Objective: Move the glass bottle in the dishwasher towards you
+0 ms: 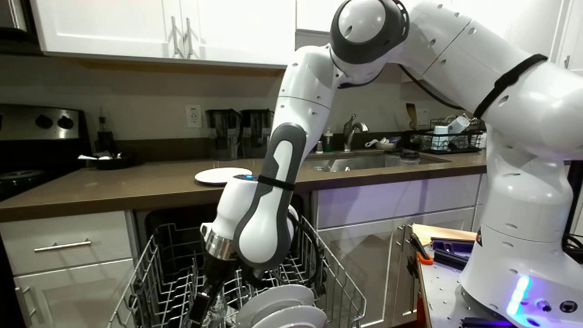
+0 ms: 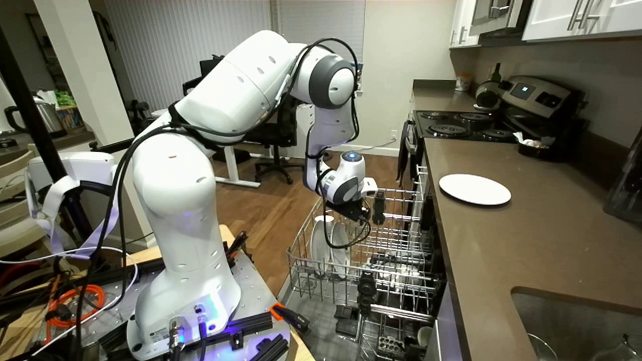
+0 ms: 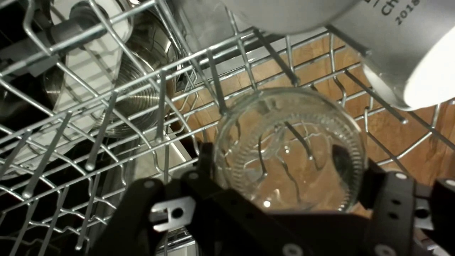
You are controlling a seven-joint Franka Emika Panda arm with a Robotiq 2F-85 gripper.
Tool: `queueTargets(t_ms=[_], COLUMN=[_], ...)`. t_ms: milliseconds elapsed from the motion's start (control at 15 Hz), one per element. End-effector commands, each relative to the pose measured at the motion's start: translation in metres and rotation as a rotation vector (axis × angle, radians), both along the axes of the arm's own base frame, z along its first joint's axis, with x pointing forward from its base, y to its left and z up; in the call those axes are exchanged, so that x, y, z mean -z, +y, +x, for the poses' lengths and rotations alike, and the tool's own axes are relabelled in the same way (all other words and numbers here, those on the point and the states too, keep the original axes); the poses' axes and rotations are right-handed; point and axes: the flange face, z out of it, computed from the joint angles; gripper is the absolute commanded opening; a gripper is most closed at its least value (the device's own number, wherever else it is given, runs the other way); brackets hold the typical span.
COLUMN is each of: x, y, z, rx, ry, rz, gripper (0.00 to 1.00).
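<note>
Showing below the glass bottle (image 3: 289,156) — dishwasher rack (image 3: 216,81), then wooden floor (image 3: 426,160).

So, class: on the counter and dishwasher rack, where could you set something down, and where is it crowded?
Free: the counter between the white plate and the sink, and between plate and stove. In the wrist view, tines left of the glass bottle stand bare. Crowded: around the bottle, with the gripper straddling it and racked plates close by.
</note>
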Motion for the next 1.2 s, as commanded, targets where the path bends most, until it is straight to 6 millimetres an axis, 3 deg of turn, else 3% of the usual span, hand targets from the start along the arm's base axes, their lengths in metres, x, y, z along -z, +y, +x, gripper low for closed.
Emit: queueTargets(t_ms=[0,467,1133], x=[0.001,-0.018,-0.070], y=[0.003,0.006,0.004], z=[0.003,0.004,0.021], rx=[-0.037,-0.053,-0.078], ry=[-0.020,0.052,0.164], rz=[-0.031,-0.078,-0.141], gripper=[0.61,0.61,0.61])
